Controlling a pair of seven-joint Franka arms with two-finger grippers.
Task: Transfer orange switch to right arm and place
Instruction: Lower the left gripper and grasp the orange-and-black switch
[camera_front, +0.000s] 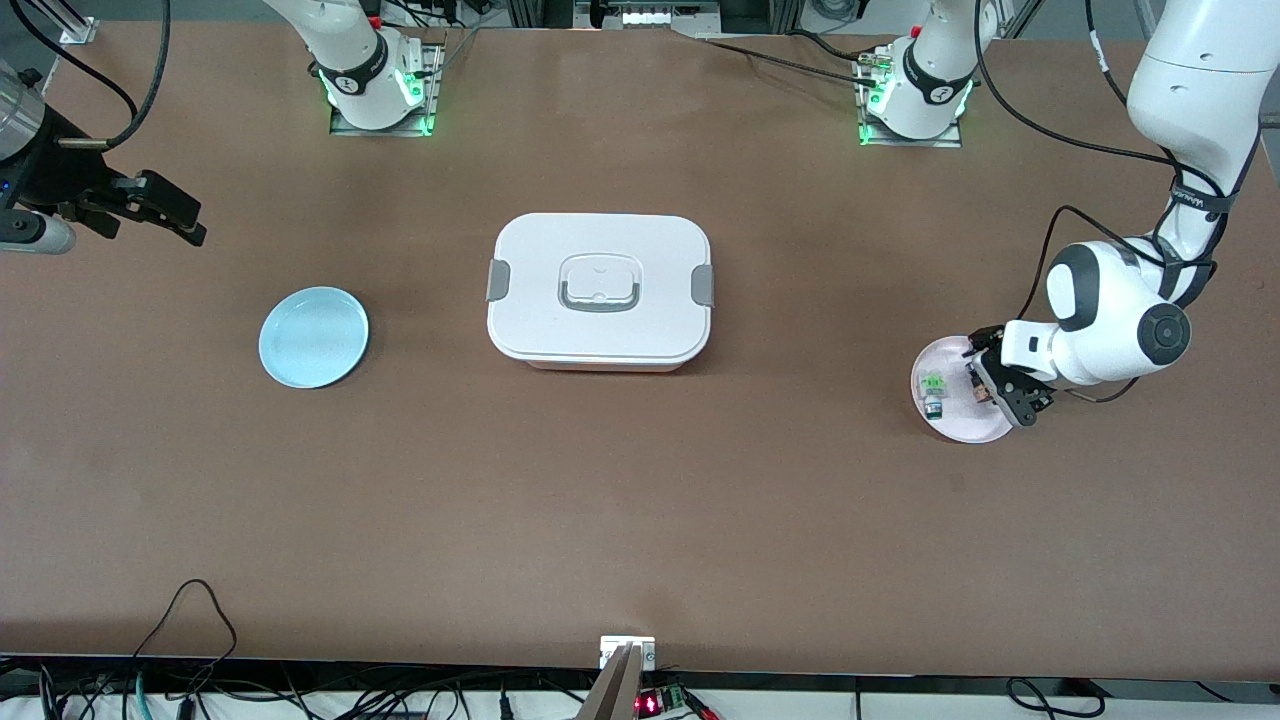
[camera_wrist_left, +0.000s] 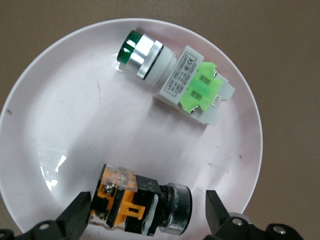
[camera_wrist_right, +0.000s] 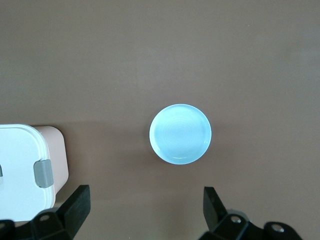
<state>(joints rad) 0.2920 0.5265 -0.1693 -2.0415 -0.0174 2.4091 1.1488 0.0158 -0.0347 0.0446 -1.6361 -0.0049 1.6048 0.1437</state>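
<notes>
orange switch (camera_wrist_left: 142, 206) blocky, on glossy pink plate (camera_wrist_left: 60, 125); left end effector (camera_wrist_left: 145, 212) open astride; right end effector (camera_wrist_right: 145, 212) open, empty

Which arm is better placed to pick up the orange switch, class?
Left. The left claw is open astride the orange switch on the pink plate. The right claw waits open at the table's other end.

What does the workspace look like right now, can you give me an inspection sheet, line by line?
Surface: brown table.
Job's things: orange switch lies on the pink plate; blue plate bare.
Clutter: green switch on the pink plate; closed white box mid-table.
Grippers: left gripper open astride the orange switch; right gripper open, waiting above the table.
Cables: along the table's near edge.
Surroundings: two more white robot arms at the table's far edge.
</notes>
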